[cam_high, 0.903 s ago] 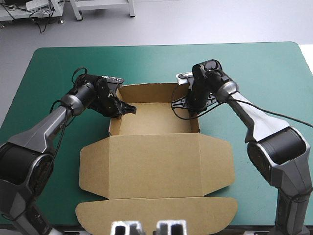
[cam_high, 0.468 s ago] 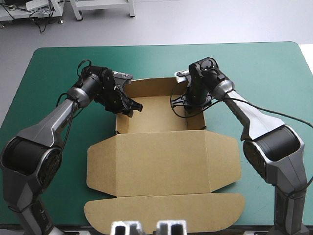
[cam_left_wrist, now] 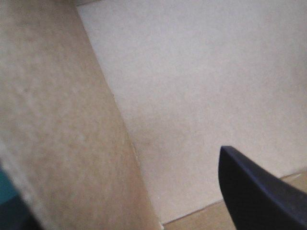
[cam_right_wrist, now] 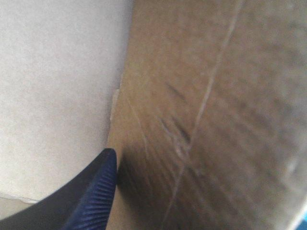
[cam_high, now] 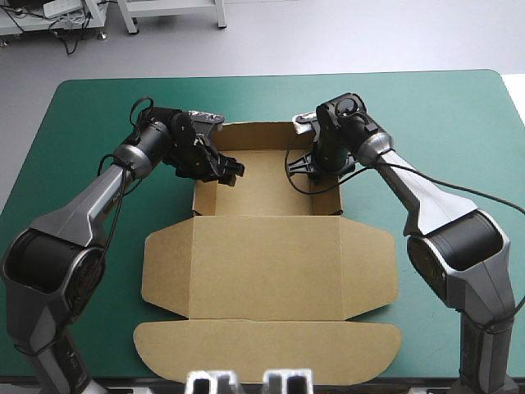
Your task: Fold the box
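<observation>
- Across the middle of the teal-green tabletop lies the brown box, with its open end toward the far edge and its lid toward the near edge.
- Lid: flat on the tabletop, with one angled side flap at each end. The long tuck flap lies flat at the near edge of the tabletop.
- Tray: the far part of the box, open upward. The far, left and right walls are raised and the floor is bare.
- Left pincer: positioned at the left wall of the tray, near the far left corner. State: released, set astride the wall. One black finger hangs inside the tray, with bare floor showing between it and the wall. The other finger is hidden outside the board.
- Right pincer: positioned at the right wall of the tray, near the far right corner. State: released, set astride the wall. One black finger sits inside the tray, its tip close against the inner face of the wall. The other finger is hidden behind the board.
</observation>
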Robot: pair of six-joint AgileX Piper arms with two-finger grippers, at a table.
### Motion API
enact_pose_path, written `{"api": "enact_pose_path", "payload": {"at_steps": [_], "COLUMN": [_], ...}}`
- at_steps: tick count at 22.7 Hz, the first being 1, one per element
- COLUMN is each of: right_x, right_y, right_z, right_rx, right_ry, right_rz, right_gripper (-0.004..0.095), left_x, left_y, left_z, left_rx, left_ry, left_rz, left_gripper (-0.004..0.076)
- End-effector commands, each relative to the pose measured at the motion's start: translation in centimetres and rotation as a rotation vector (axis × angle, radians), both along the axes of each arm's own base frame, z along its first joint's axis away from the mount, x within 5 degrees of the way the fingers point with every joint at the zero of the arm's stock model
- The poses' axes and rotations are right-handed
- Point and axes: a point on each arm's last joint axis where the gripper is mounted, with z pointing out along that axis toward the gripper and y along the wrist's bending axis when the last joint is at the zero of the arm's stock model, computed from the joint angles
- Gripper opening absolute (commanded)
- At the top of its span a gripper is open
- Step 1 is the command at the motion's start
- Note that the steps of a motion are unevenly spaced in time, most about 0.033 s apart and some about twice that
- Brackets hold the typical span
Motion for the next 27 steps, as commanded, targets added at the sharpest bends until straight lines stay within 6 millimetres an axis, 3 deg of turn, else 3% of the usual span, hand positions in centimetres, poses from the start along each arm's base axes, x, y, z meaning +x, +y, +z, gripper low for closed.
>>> {"api": "enact_pose_path", "payload": {"at_steps": [1, 8, 12, 15, 20, 27], "right_x": [-0.3, 0.7, 1.9, 2.6, 3.0, 3.6], "right_y": [0.6, 1.1, 1.9, 2.2, 1.3, 0.4], "right_z": [3.5, 3.8, 1.7, -0.1, 0.2, 1.3], "right_rx": [0.11, 0.178, 0.188, 0.167, 0.047, 0.076], "right_ry": [-0.128, -0.235, -0.232, -0.217, -0.281, -0.298], "right_rz": [-0.003, -0.036, -0.039, -0.029, 0.001, -0.032], "right_gripper": [0.047, 0.047, 0.047, 0.047, 0.0469, 0.0469], "left_x": [-0.1, 0.7, 1.7, 2.5, 2.9, 3.1], "left_y": [-0.9, -0.3, -0.2, -0.6, -0.1, 0.2], "left_z": [3.8, 3.8, 2.7, 0.6, 0.7, 1.3], "left_rx": [-0.137, -0.064, -0.013, 0.005, 0.077, 0.117], "left_ry": [-0.158, -0.248, -0.269, -0.232, -0.266, -0.284], "left_rz": [0.037, 0.045, 0.051, 0.051, 0.029, 0.019], "left_gripper": [0.0531, 0.0531, 0.0531, 0.0531, 0.0531, 0.0531]}}
